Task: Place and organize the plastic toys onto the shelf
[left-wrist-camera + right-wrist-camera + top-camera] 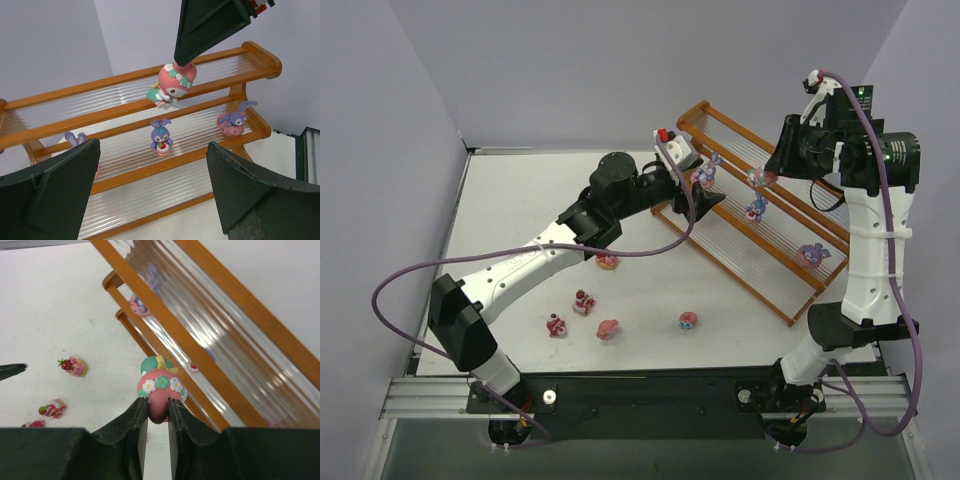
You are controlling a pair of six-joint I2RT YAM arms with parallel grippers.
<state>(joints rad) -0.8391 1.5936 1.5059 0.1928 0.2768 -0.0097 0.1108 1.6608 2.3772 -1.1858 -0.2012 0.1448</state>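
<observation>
Seemingly aloft — right gripper pinches pink toy

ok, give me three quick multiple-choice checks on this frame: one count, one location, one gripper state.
1. How many toys lie on the table, off the shelf? A three; B five; C seven.
2. Where is the pink flower-band toy? A on the table; B on the shelf's bottom tier; C in the right gripper.
3. The left gripper is: A open, empty; B shut on a bunny; C shut on nothing.
Answers: 1 B, the top view shows five there. 2 C, its fingers pinch it in the right wrist view. 3 A, its fingers stand wide apart, nothing gripped.
</observation>
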